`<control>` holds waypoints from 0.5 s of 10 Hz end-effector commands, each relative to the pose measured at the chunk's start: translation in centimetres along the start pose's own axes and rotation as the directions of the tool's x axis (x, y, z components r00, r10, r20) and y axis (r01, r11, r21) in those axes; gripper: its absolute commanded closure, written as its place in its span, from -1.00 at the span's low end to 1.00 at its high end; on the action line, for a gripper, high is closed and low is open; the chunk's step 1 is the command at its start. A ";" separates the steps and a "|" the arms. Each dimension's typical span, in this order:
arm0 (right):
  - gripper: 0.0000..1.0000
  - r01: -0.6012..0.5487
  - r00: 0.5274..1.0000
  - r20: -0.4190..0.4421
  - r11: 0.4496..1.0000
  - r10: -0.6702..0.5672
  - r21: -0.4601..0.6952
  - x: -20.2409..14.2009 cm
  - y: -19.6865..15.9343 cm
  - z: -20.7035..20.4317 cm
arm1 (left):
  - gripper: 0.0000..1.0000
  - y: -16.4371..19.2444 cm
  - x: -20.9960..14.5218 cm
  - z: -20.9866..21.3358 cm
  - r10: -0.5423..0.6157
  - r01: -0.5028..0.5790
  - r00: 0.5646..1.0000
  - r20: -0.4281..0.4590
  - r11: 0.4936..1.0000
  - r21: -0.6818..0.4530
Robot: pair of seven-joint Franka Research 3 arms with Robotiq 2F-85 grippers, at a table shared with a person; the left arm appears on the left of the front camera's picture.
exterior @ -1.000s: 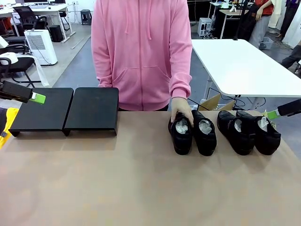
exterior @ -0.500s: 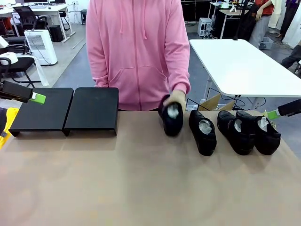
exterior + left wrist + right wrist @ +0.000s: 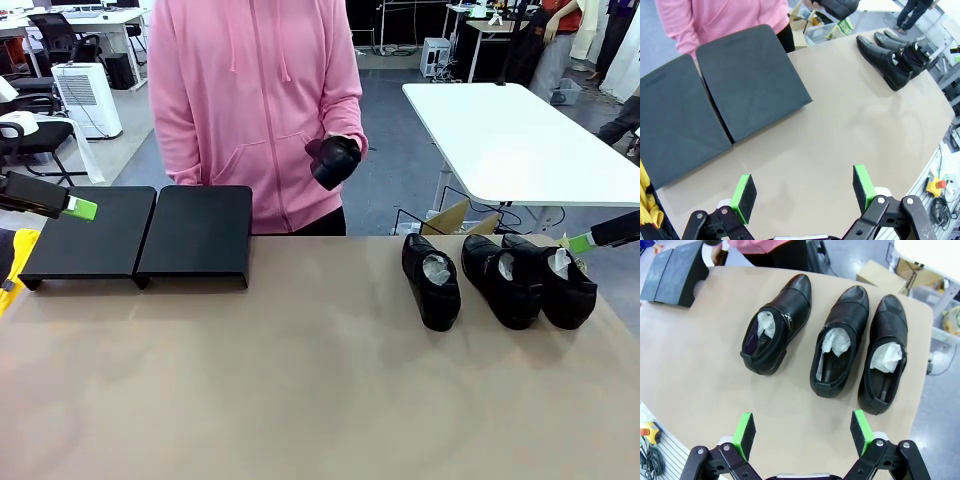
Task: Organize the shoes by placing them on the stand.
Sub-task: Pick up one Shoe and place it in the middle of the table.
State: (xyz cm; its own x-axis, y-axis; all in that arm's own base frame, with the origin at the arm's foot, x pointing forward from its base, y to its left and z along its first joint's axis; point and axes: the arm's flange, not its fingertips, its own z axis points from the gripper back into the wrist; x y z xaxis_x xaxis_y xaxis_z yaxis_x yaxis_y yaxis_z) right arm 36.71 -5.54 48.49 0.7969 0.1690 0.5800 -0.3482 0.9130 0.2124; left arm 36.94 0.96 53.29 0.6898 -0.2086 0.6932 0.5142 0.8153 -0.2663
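1. Front view: the stand is made of two flat black panels set side by side, touching, on the brown table.
2. Four shoes in all. Three shoes lie in a row on the tabletop, well apart from the stand on its right, each with white paper inside. The fourth, the held shoe, is up in the air in the grip of a person in a pink hoodie, above the table's far edge and between the stand and the row.
3. The left gripper hovers over the stand's outer panel. The right gripper hangs on the far side of the row from the stand. From this side I cannot tell how wide either stands.
4. Left wrist view: the left gripper has its two green pads spread wide with nothing between them, only bare table just short of the stand. Both panels show. The three shoes lie well beyond the stand, and the held shoe is at the top edge.
5. Right wrist view: the right gripper is also spread wide and holds nothing. The three shoes lie below it with their toes pointing away. The one nearest the stand sits slightly apart from the other two.
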 end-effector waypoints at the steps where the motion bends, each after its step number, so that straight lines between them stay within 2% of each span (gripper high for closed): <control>1: -1.00 -0.001 1.000 -0.001 1.000 0.001 0.016 0.1 -0.1 -0.1 | -1.00 0.1 0.1 0.1 -0.004 0.004 1.000 0.006 1.000 -0.015; 5: -1.00 0.005 1.000 -0.007 1.000 -0.005 -0.007 0.4 0.0 0.1 | -1.00 0.1 0.1 0.1 -0.004 0.004 1.000 0.006 1.000 -0.015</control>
State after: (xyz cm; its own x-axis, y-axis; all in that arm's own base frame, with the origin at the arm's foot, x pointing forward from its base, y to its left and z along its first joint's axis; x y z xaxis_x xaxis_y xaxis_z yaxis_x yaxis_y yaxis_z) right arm 36.68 -5.47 48.55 0.7973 0.1724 0.5784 -0.3471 0.9150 0.2057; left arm 36.94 0.96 53.29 0.6899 -0.2084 0.6932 0.5141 0.8153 -0.2665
